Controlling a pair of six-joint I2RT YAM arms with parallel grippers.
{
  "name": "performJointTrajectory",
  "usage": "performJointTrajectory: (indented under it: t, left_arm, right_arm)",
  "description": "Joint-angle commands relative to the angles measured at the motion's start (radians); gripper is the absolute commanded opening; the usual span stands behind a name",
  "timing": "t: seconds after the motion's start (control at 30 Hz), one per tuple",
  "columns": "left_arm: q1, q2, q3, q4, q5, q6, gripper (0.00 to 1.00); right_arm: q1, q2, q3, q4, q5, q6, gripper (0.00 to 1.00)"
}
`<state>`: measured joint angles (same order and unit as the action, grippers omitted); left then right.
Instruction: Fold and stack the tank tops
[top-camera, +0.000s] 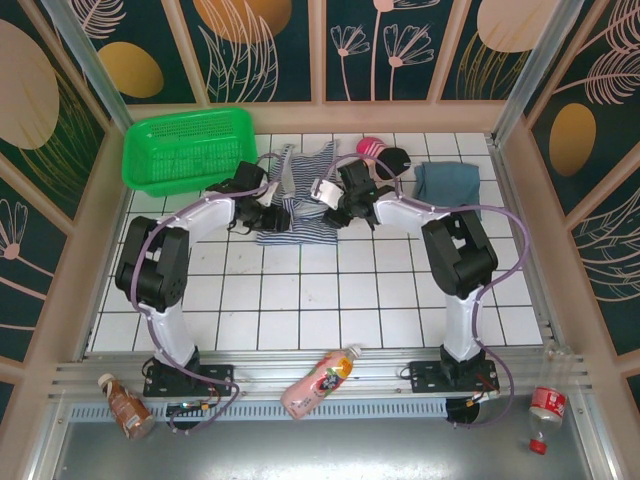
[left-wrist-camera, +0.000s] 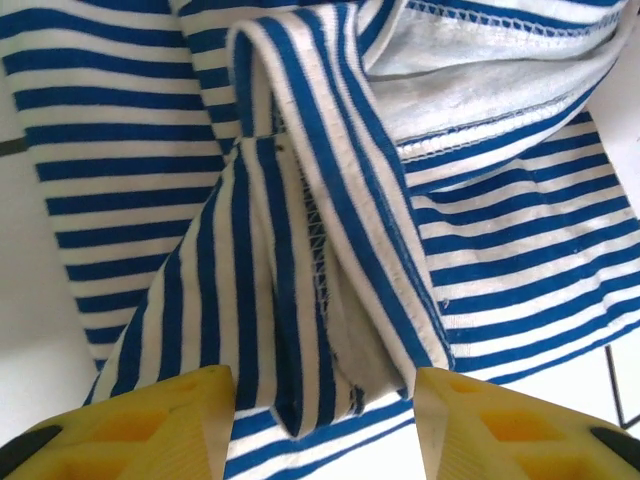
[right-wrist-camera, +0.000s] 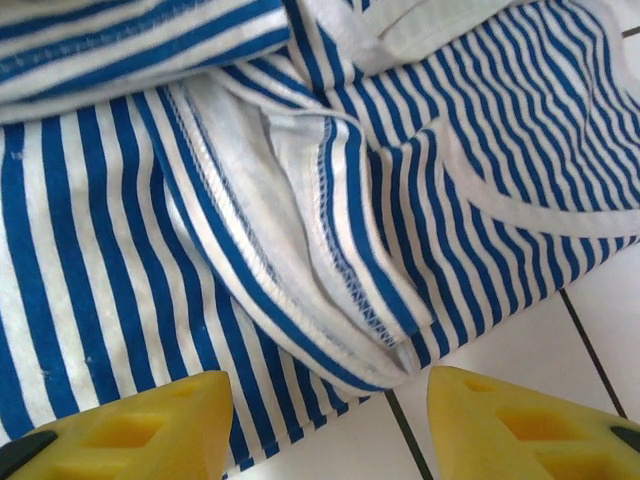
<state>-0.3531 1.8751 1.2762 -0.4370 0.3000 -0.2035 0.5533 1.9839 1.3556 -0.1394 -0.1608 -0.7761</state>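
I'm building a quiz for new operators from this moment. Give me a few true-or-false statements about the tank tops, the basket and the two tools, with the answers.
1. The left tool and the right tool are both open over the striped tank top. True.
2. The striped tank top lies inside the green basket. False: it lies on the tiled table, beside the basket.
3. The blue-grey tank top lies to the right of the pink-and-black toy. True.
4. The striped tank top is spread flat and smooth. False: it is rumpled, with raised folds in front of both tools.
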Motion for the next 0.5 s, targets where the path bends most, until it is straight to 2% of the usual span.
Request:
performJointTrajectory:
  t: [0.0, 0.2, 0.3, 0.37, 0.47]
  left_arm:
    - [-0.011, 0.041, 0.049, -0.047, -0.06, 0.058, 0.52]
    - [-0.023, 0.131, 0.156, -0.124, -0.189, 0.11, 0.49]
    - [-0.023, 0.15, 0.2, -0.154, -0.288, 0.121, 0.42]
    - [-0.023, 0.161, 0.229, -0.165, -0.297, 0.126, 0.38]
    - [-0.023, 0.167, 0.24, -0.149, -0.251, 0.131, 0.3]
  right_arm:
    - [0.002, 0.037, 0.008, 0.1, 0.034, -0.049, 0.55]
    - [0.002, 0.105, 0.057, 0.138, 0.066, -0.051, 0.54]
    - [0.002, 0.129, 0.071, 0.154, 0.066, -0.051, 0.54]
    - [0.0, 0.144, 0.09, 0.153, 0.059, -0.034, 0.52]
    - [-0.001, 0.154, 0.108, 0.156, 0.044, -0.005, 0.47]
